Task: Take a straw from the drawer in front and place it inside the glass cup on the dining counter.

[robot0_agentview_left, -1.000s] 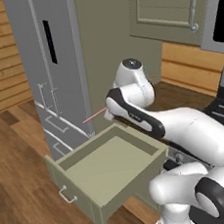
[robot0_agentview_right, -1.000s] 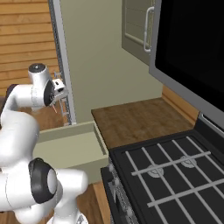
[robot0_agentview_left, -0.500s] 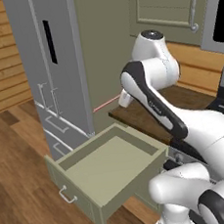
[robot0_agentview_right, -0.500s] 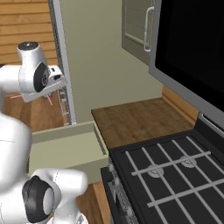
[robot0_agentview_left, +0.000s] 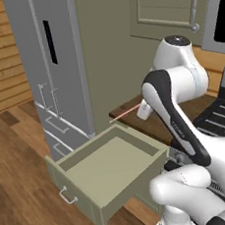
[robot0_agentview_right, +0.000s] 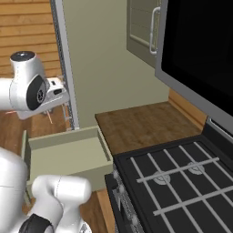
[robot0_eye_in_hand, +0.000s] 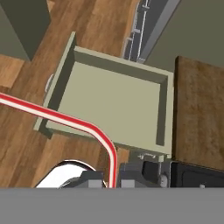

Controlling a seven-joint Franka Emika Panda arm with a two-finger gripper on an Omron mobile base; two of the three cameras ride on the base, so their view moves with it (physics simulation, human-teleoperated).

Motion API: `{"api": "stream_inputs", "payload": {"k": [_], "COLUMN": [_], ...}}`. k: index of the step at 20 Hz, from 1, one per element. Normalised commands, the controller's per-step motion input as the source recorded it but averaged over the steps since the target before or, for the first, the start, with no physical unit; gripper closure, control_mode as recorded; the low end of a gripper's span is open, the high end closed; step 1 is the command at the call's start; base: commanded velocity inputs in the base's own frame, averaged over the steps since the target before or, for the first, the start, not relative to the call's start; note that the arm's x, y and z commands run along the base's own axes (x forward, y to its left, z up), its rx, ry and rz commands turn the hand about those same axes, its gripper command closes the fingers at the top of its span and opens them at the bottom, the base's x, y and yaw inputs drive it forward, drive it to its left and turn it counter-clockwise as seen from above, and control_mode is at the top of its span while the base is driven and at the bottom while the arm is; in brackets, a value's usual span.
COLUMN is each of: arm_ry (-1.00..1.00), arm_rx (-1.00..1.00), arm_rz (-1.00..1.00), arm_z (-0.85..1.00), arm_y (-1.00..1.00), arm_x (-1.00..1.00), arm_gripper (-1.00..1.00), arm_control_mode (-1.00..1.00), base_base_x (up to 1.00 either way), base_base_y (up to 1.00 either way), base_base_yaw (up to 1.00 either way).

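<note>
Up above the pulled-out drawer [robot0_agentview_left: 111,166], the gripper [robot0_eye_in_hand: 111,177] is clamped on the straw [robot0_eye_in_hand: 57,117], which sticks out toward nine o'clock from the hand, well clear of the drawer's bare bottom.

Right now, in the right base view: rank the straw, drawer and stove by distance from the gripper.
1. The straw: held in the jaws of the gripper, sticking out to one side.
2. The drawer: open, just below the gripper.
3. The stove: far right, past the wood counter.
</note>
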Motion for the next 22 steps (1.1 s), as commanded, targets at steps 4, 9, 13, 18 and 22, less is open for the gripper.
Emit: {"api": "stream_inputs", "payload": {"k": [4, 9, 13, 18, 22], "arm_ry": [0.0, 0.0, 0.0, 0.0, 0.0], "arm_rx": [0.0, 0.0, 0.0, 0.0, 0.0], "arm_rz": [-0.02, 0.0, 0.0, 0.0, 0.0], "arm_z": [0.0, 0.0, 0.0, 0.0, 0.0], "arm_y": [-0.01, 0.0, 0.0, 0.0, 0.0], "arm_x": [-0.16, 0.0, 0.0, 0.0, 0.0], "arm_gripper": [1.0, 1.0, 1.0, 1.0, 1.0], "arm_control_mode": [1.0, 1.0, 1.0, 1.0, 1.0], "base_base_x": [-0.7, -1.0, -0.73, -0.03, 0.36], "base_base_y": [0.02, 0.68, 1.0, 1.0, 0.97], "base_base_yaw": [-0.03, 0.0, 0.08, 0.21, 0.23]}}
